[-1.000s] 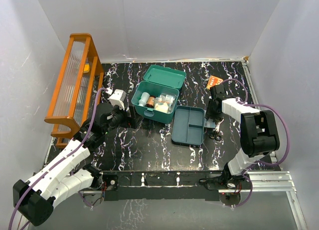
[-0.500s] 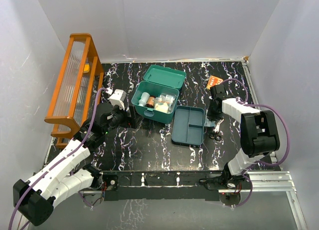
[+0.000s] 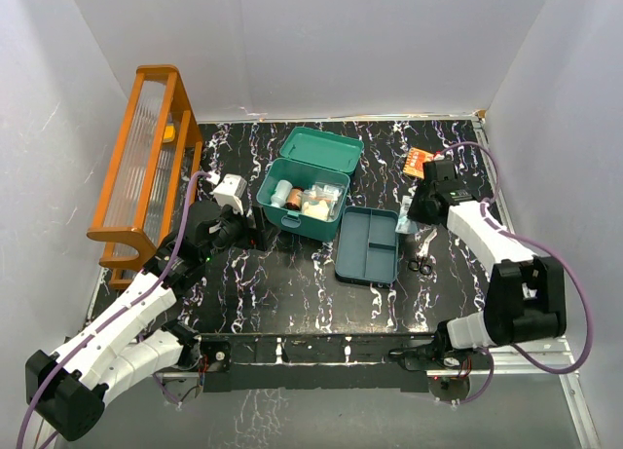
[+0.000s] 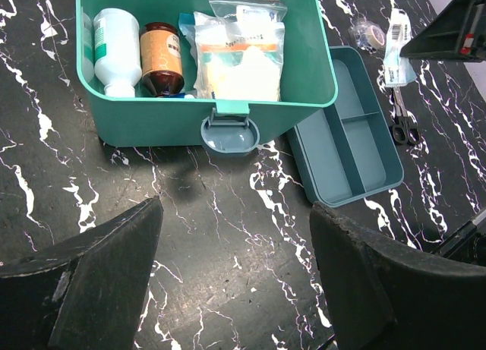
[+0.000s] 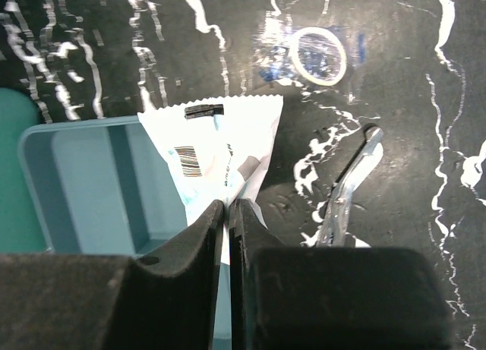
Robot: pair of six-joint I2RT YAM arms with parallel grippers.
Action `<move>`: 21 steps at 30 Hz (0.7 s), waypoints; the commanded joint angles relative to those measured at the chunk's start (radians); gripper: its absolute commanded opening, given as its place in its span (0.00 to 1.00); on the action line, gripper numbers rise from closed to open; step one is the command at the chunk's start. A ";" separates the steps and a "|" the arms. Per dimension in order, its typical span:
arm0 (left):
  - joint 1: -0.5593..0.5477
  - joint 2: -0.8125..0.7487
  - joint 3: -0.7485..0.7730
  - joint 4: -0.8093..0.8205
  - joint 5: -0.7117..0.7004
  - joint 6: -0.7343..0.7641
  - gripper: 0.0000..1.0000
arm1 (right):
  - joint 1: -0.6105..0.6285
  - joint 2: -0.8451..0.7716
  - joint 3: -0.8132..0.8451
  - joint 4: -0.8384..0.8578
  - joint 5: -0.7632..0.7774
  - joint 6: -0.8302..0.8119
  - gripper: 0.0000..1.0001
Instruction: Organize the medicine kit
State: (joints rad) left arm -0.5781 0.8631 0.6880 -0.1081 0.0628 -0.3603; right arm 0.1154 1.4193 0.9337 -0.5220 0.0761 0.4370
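The medicine kit is a teal box (image 3: 298, 215) standing open with its lid (image 3: 322, 149) tipped back. Inside lie a white bottle (image 4: 114, 39), a brown bottle (image 4: 161, 58) and a zip bag (image 4: 239, 54). Its three-compartment tray (image 3: 368, 244) rests on the table to the box's right. My right gripper (image 5: 228, 206) is shut on a white packet (image 5: 220, 149) with a barcode, held over the tray's right edge (image 5: 83, 183). My left gripper (image 4: 235, 274) stands open above bare table in front of the box latch.
Scissors (image 5: 349, 187) and a clear tape roll (image 5: 317, 55) lie right of the tray. An orange packet (image 3: 419, 160) sits at the back right. An orange wooden rack (image 3: 146, 167) stands along the left wall. White walls close in the table.
My right gripper has shut on the white packet and lifted it off the table, the arm swinging outward. The left arm has stayed still.
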 commanded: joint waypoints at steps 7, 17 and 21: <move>-0.002 -0.015 0.000 0.028 0.007 -0.009 0.77 | 0.002 -0.127 -0.026 -0.009 -0.183 0.091 0.06; -0.002 -0.008 -0.010 0.047 0.015 -0.020 0.77 | 0.204 -0.244 -0.150 -0.068 -0.115 0.253 0.06; -0.002 -0.001 -0.009 0.052 0.019 -0.022 0.77 | 0.248 -0.226 -0.190 -0.091 -0.082 0.296 0.07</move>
State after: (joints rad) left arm -0.5781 0.8631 0.6865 -0.0906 0.0654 -0.3763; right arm 0.3363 1.1969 0.7696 -0.5953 -0.0643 0.6571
